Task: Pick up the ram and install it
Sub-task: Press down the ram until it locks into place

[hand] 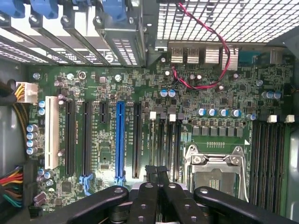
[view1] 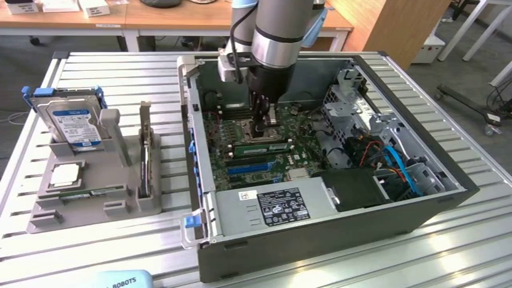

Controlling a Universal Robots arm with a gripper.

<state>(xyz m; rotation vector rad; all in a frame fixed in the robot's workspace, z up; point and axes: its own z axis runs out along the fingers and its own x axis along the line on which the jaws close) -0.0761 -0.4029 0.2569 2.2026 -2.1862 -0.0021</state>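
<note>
Low inside the open computer case [view1: 416, 210], my gripper [view1: 270, 123] hangs over the motherboard [view1: 280, 159] with its fingers pressed together. A ram [view1: 264, 144], a narrow green stick, stands on edge in a slot right below the fingertips. Whether they touch it I cannot tell. In the wrist view the shut gripper [hand: 156, 170] points at the dark memory slots [hand: 163, 140] beside the silver processor socket [hand: 215, 168]. A second green ram stick [view1: 88, 193] with a pale label lies flat in the grey holder [view1: 48, 219] at the exterior view's left.
The grey holder also carries a hard drive [view1: 76, 123], a square silver processor [view1: 64, 174] and an upright dark card [view1: 144, 162]. Inside the case are a power supply [view1: 272, 207], blue cables [view1: 404, 168] and a drive cage [view1: 352, 99]. The case walls close in around the arm.
</note>
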